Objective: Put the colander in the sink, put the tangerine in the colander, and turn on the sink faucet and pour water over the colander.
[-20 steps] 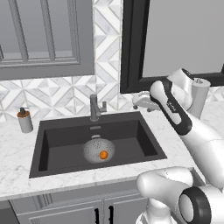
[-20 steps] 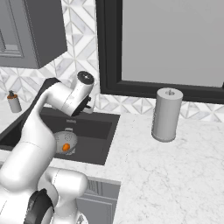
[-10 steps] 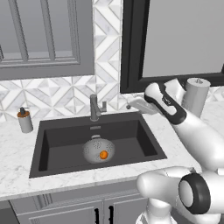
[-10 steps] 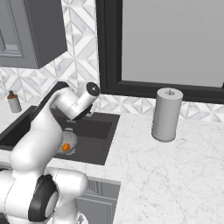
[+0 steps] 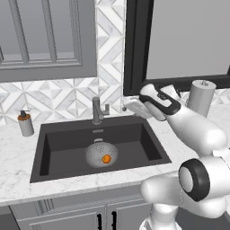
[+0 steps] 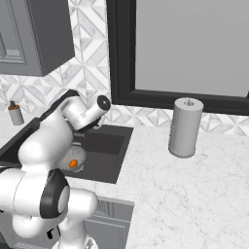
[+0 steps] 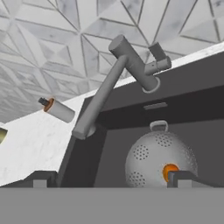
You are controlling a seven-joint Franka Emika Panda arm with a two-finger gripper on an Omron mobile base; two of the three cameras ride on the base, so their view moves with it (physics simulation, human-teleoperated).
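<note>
I am seeing the colander (image 5: 100, 154) sitting inside the sink (image 5: 63, 143), and the tangerine (image 5: 106, 158) is lying in it. The sink faucet (image 5: 97, 110) is standing behind the basin on the sink's dark back rim. My pincer (image 5: 127, 106) is hanging wide open beside the faucet, holding nothing.
</note>
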